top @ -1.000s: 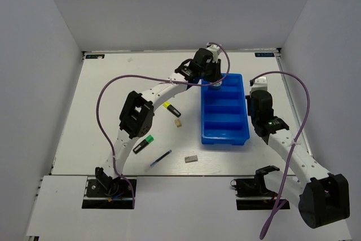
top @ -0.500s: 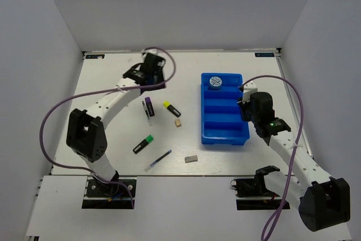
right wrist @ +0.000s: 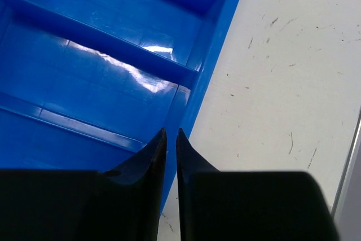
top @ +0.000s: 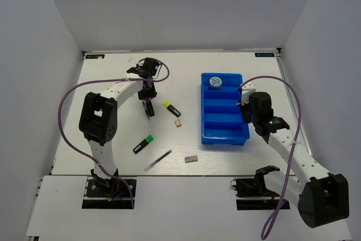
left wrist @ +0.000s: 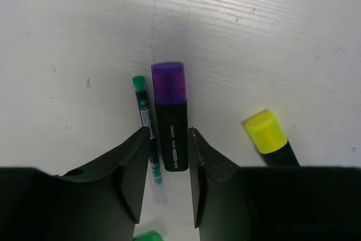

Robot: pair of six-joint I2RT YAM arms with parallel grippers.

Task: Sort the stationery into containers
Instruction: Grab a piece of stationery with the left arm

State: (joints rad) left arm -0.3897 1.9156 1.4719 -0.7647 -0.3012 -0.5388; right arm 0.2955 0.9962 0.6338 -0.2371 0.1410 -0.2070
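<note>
The bright blue tray [top: 225, 119] lies right of centre, with the round blue-white disc [top: 215, 82] in its far compartment. My left gripper [top: 148, 99] is open and low over the purple highlighter [top: 148, 107]. In the left wrist view the jaws [left wrist: 169, 131] straddle the black body of this highlighter [left wrist: 169, 117]. A thin green-capped pen [left wrist: 142, 122] lies by the left jaw, and the yellow highlighter [left wrist: 271, 136] lies to the right. My right gripper [top: 243, 91] is nearly shut above the tray's right wall [right wrist: 194, 91], with only a narrow gap at the tips [right wrist: 171, 132].
On the white table lie the yellow highlighter [top: 171, 108], a tan eraser [top: 178, 122], a green highlighter [top: 143, 144], a dark-blue pen [top: 158, 161] and a grey eraser [top: 191, 159]. White walls close in the left, far and right sides.
My left arm swung from the tray's far end, leaving the disc there, to the left and came down over the purple highlighter. My right gripper moved left to above the tray's right wall.
</note>
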